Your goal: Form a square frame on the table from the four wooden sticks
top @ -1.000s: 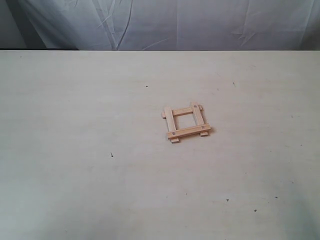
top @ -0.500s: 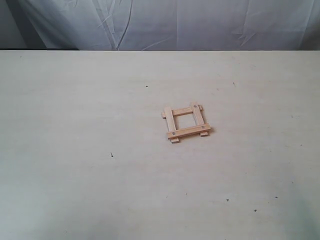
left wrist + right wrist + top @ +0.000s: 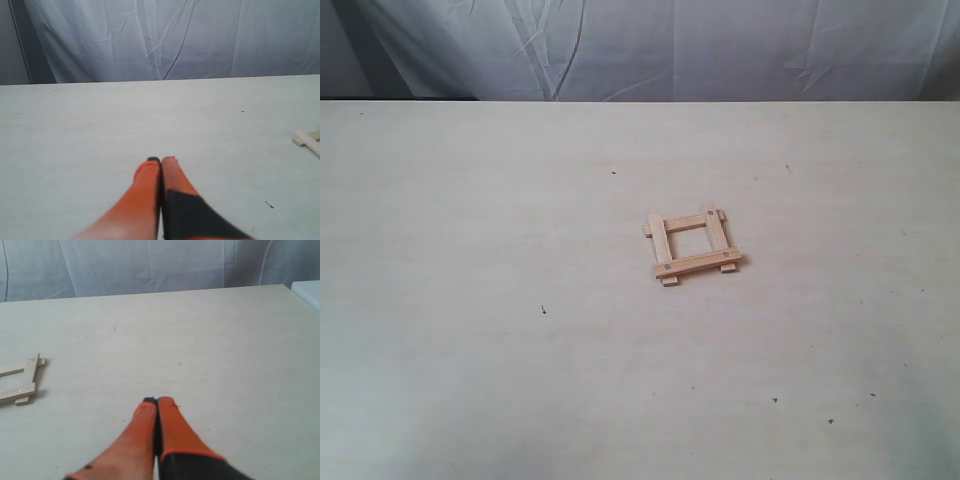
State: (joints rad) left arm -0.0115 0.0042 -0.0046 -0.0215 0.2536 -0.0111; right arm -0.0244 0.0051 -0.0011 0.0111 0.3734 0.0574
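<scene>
The square frame [image 3: 691, 246] of four wooden sticks lies right of centre on the table [image 3: 500, 350]. The left gripper [image 3: 160, 161] and right gripper [image 3: 157, 401] both have their orange fingers pressed together, holding nothing.

table [image 3: 470, 300] lies open all round square frame [image 3: 691, 246].

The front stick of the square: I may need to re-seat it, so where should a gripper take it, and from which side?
Take the front stick at mid-length, from straight above, closing across its width. It lies flat atop the two side sticks, so that middle span looks clear.
</scene>
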